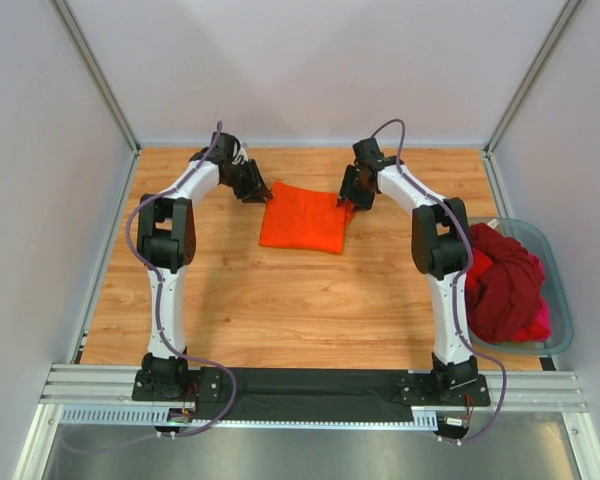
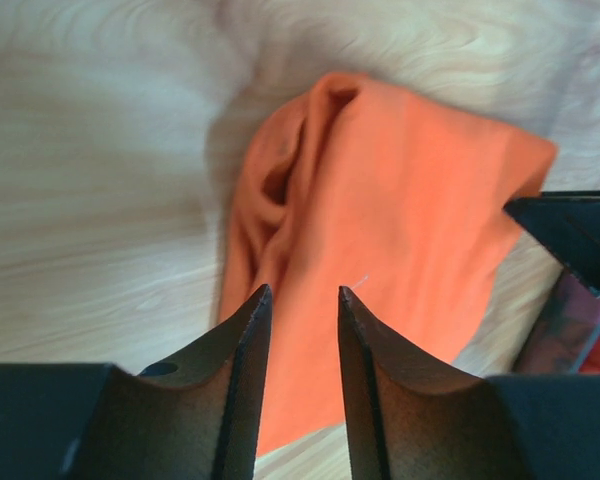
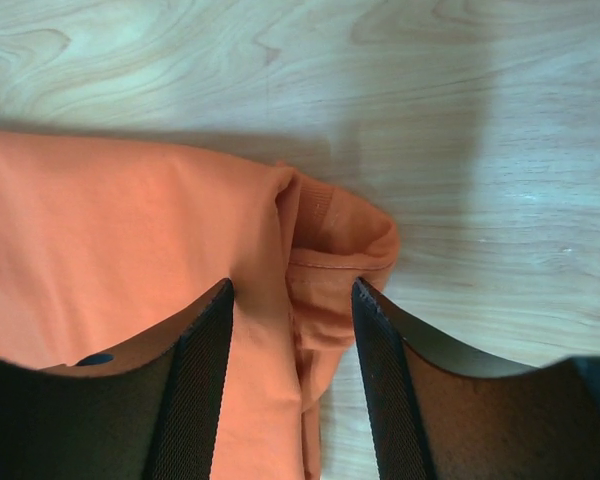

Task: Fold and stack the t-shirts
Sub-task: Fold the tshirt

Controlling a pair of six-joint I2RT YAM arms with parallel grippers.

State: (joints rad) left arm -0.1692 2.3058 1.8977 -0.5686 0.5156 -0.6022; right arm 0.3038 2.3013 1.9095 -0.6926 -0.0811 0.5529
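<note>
Two parted jaws flank the far corners of the orange t-shirt [image 1: 305,226].

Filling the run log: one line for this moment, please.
orange t-shirt folded on table | left pincer open over it | right pincer open astride its corner

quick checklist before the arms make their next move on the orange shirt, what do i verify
1. Orange t-shirt lies as a compact folded rectangle: ok.
2. Its edges are flat: not ok, the hem under the right gripper is bunched.
3. Left gripper open over the shirt: ok.
4. Right gripper open, straddling the hem: ok.
5. Cloth free of both grippers: cannot tell.
6. Dark red shirts folded: not ok, heaped in the tub.
</note>
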